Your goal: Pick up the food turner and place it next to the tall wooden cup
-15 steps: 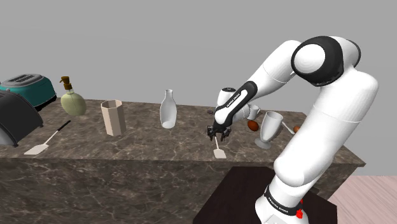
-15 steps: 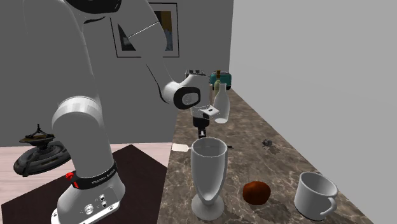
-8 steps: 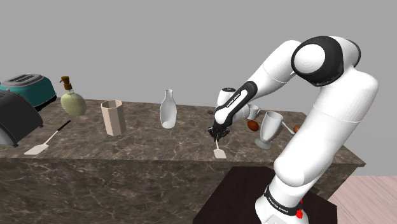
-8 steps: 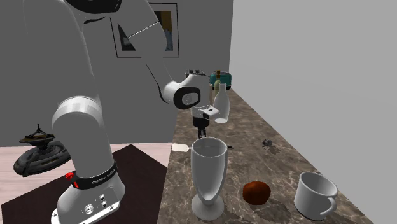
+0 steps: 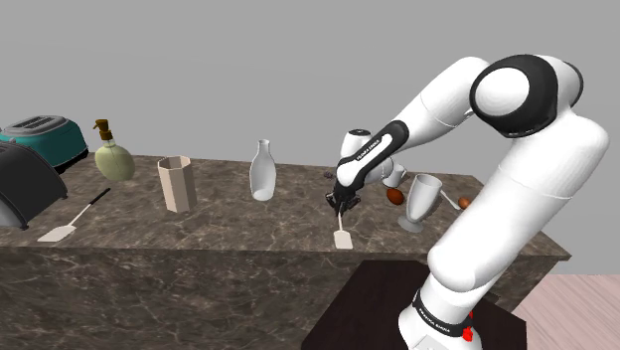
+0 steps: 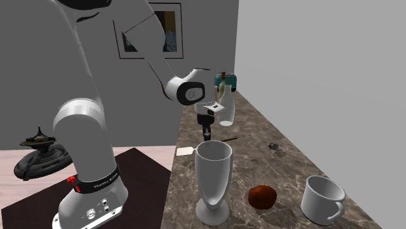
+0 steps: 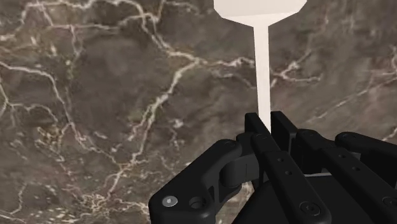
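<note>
My gripper [image 5: 341, 205] is shut on the pale shaft of a food turner [image 5: 344, 239] near the counter's front edge. Its flat white blade points toward that edge, low over the marble; I cannot tell whether it touches. In the wrist view the black fingers clasp the thin shaft [image 7: 261, 70], with the blade [image 7: 257, 7] beyond them. In the second exterior view the gripper [image 6: 205, 133] stands behind the goblet, the blade [image 6: 185, 150] reaching out to the counter's edge. The tall beige faceted cup [image 5: 177, 183] stands upright far off toward the shoulder view's left.
A white bottle [image 5: 262, 171] stands between the cup and the gripper. Another turner with a black handle [image 5: 72, 223], a green soap dispenser [image 5: 112, 157], a teal toaster [image 5: 45, 137] and a black appliance [image 5: 20, 184] sit at the left. A goblet [image 5: 420, 201], brown ball [image 6: 262, 196] and white mug [image 6: 322, 198] stand near the arm.
The fingers have closed on the turner's shaft. The wrist has then risen slightly and tilted, taking the handle end up with it.
</note>
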{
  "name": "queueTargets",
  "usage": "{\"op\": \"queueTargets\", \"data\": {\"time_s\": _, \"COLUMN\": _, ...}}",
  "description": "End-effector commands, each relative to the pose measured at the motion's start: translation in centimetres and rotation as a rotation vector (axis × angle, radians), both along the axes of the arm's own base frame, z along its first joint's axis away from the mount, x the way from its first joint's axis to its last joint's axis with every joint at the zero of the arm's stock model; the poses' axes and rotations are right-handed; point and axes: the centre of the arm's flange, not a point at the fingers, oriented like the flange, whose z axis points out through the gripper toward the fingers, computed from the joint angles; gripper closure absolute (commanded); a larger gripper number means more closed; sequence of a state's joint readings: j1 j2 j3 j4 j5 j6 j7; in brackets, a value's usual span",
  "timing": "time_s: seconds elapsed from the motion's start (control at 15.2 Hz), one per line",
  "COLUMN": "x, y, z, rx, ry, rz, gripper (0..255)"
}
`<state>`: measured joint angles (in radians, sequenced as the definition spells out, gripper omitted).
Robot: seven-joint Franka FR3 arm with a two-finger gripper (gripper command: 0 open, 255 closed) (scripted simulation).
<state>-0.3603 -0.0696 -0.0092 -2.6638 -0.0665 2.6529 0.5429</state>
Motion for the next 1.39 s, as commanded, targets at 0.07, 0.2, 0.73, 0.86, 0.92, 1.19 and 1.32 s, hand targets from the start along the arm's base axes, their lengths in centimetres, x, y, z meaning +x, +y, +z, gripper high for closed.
{"op": "queueTargets", "data": {"time_s": 0.07, "x": 0.1, "y": 0.1, "z": 1.6, "rx": 0.0, "ry": 0.0, "rz": 0.0, "gripper": 255}}
{"op": "queueTargets", "data": {"time_s": 0.2, "x": 0.1, "y": 0.1, "z": 2.6, "rx": 0.0, "ry": 0.0, "rz": 0.0, "gripper": 255}}
{"op": "queueTargets", "data": {"time_s": 0.73, "x": 0.1, "y": 0.1, "z": 6.9, "rx": 0.0, "ry": 0.0, "rz": 0.0, "gripper": 255}}
{"op": "queueTargets", "data": {"time_s": 0.86, "x": 0.1, "y": 0.1, "z": 7.9, "rx": 0.0, "ry": 0.0, "rz": 0.0, "gripper": 255}}
{"op": "queueTargets", "data": {"time_s": 0.92, "x": 0.1, "y": 0.1, "z": 8.5, "rx": 0.0, "ry": 0.0, "rz": 0.0, "gripper": 255}}
{"op": "queueTargets", "data": {"time_s": 1.19, "x": 0.1, "y": 0.1, "z": 10.6, "rx": 0.0, "ry": 0.0, "rz": 0.0, "gripper": 255}}
{"op": "queueTargets", "data": {"time_s": 1.32, "x": 0.1, "y": 0.1, "z": 11.6, "rx": 0.0, "ry": 0.0, "rz": 0.0, "gripper": 255}}
